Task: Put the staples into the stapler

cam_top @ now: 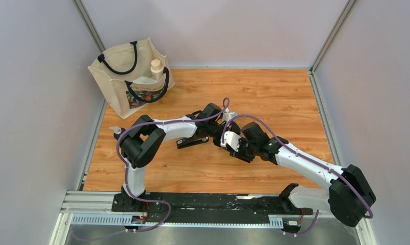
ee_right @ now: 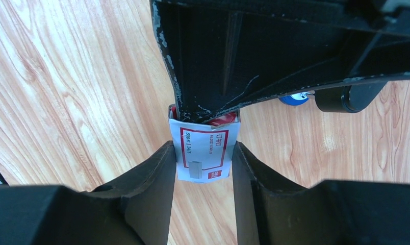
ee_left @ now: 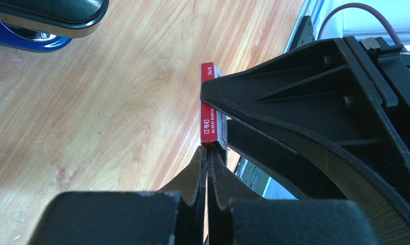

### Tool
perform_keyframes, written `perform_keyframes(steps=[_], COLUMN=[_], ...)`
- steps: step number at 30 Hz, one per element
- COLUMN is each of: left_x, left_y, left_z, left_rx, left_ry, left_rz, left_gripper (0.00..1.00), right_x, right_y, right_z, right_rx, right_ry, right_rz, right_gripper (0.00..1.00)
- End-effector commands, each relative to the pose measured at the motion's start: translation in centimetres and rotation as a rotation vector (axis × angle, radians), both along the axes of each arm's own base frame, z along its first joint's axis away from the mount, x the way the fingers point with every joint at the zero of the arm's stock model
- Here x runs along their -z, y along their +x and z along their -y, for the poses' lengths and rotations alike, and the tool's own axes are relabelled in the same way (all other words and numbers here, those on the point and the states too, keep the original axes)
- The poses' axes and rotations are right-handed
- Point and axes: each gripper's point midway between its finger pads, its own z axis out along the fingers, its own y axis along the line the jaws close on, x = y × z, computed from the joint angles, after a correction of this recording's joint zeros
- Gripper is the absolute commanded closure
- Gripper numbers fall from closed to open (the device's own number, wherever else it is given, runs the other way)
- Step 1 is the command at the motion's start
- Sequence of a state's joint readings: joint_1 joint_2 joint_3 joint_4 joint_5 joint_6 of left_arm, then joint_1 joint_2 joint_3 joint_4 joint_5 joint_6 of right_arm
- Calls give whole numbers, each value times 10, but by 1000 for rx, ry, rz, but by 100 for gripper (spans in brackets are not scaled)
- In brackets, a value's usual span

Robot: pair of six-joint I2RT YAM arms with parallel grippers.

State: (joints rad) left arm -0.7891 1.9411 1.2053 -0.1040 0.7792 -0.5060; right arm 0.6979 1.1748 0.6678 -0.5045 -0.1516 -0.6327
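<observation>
From above, both arms reach to the middle of the wooden table [cam_top: 274, 97] and meet there, wrists almost nose to nose, so the little box they share is hidden under them; just beside the left arm's forearm lies the stapler [cam_top: 193, 142], dark from this height, and off in the far left corner stands a canvas tote bag [cam_top: 131, 76] with a pale bottle poking out, well apart from the work. From the left wrist, the left gripper [ee_left: 208, 153] is pinched fully closed on the bottom edge of the staples [ee_left: 209, 117], a flat box seen edge-on with its red printed side toward the camera, while the other arm's black finger presses against it from the right; the blue body and black top of the stapler peek in at the upper left corner, near but not touching. I'd guess the thin-edge pinch is there to tug at a flap or the inner tray. From the right wrist, the right gripper [ee_right: 203, 158] stands about half open, its two fingers closed on the box's long sides, the white face with its red frame turned to the camera, and the left gripper's black fingers bite the box's far end. That looks like a steadying hold, one arm bracing while the other opens the box; the stapler is not yet loaded.
</observation>
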Motion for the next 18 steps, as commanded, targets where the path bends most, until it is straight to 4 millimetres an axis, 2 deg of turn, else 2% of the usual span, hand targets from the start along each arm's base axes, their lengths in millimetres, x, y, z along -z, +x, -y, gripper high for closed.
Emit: perform_keyframes(steps=[1,10,18], left_x=[-47,-56,-57], left_y=[1,7,13], left_z=[-4,-9,-15], left_rx=[37,19,7], left_ry=[-100,-113,-96], left_rz=[48,60,77], left_gripper=[100,100,100], right_x=[28,36,31], right_y=[-15,-18,-19], right_z=[45,51,53], right_rx=[59,60,59], right_ry=[-199,-243,-236], right_rz=[-91,-117,-100], right_gripper=[58,57,57])
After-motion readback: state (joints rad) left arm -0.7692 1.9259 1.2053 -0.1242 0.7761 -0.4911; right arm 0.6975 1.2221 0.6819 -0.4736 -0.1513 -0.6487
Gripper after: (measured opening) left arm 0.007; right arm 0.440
